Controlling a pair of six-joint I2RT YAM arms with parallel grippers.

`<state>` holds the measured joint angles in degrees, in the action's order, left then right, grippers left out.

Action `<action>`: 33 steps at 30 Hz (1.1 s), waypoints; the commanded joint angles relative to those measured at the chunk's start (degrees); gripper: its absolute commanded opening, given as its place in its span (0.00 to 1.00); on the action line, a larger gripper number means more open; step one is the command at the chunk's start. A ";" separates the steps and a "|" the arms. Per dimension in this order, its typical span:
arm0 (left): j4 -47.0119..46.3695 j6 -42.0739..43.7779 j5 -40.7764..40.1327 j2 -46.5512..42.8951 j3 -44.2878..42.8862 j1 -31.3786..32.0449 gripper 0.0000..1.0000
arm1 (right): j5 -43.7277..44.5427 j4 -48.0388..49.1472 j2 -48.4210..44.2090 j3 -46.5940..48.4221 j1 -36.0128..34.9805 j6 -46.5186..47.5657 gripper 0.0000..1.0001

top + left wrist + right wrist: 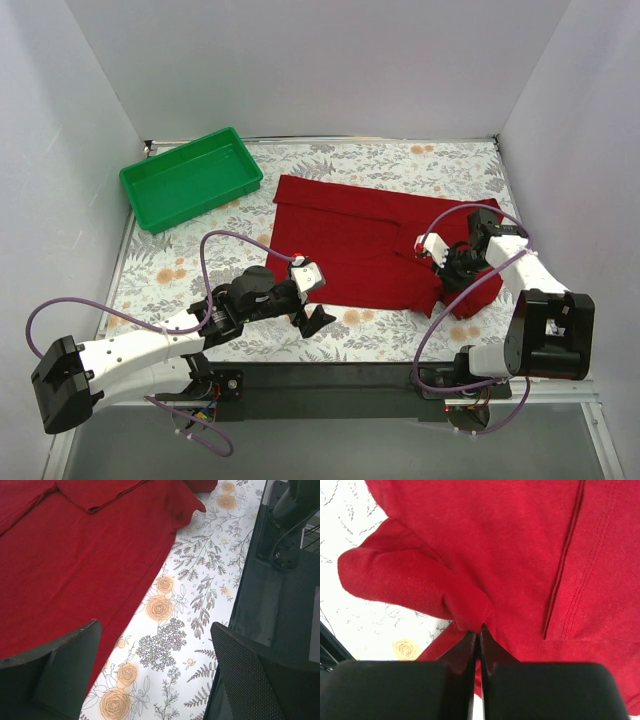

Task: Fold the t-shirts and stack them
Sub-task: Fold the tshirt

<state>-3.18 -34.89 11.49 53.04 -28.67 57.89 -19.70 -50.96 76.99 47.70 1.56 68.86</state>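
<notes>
I see the dark red t-shirt (350, 235) lying mostly flat on the floral table (400, 160), right of centre, close beside the green tray (190, 180) at the far left corner. The right gripper (477, 634) is down at the shirt's near right corner. Its fingers (462, 655) are pressed together with barely a slit between them, and a bunched fold of red cloth sits right at the tips. It looks pinched there, though I can't quite see cloth between the pads. The left gripper (155, 630) is spread wide and holds nothing. One finger (70, 665) is over the shirt's near left edge, and the other is over bare floral cloth.
</notes>
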 commanded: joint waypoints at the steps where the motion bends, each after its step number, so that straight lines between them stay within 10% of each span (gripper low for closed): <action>1: 0.37 0.62 0.47 -0.74 -1.57 0.30 0.84 | -2.62 2.70 1.75 3.01 0.63 -2.58 0.11; 13: 0.45 0.18 1.08 0.49 -1.83 0.56 0.84 | 12.67 20.20 -1.92 7.58 1.43 -21.58 0.43; 19: 0.54 0.18 1.43 0.32 -2.10 0.65 0.84 | -0.24 4.22 -8.61 3.82 1.60 -3.15 0.45; 33: 5.00 1.05 -0.41 -2.50 -2.89 1.00 0.84 | 3.88 0.51 -8.27 -2.27 6.69 25.70 0.54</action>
<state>-0.93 -34.85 11.97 52.64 -29.19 58.43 -15.35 -49.76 67.29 41.95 6.57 87.94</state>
